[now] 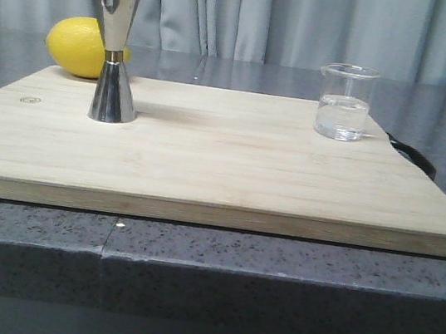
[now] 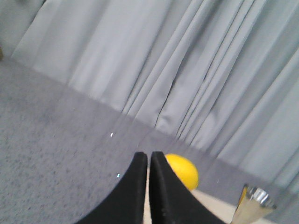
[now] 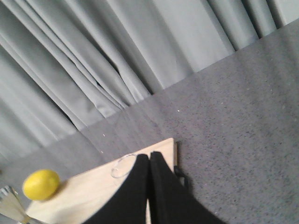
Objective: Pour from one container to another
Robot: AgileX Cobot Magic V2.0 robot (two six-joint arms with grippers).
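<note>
A small clear glass beaker [image 1: 345, 102] with some clear liquid stands upright at the back right of the wooden board [image 1: 206, 165]. A tall shiny steel jigger [image 1: 114, 47] stands upright at the back left. Neither gripper shows in the front view. My left gripper [image 2: 148, 158] is shut and empty, up in the air, with the jigger's rim [image 2: 256, 195] off to one side. My right gripper [image 3: 149, 158] is shut and empty too; the beaker's rim [image 3: 122, 166] shows beside its fingers, partly hidden.
A yellow lemon [image 1: 77, 46] lies behind the jigger at the board's back left corner. The board has a dark handle [image 1: 414, 155] at its right end and rests on a grey speckled counter [image 1: 207, 274]. Grey curtains hang behind.
</note>
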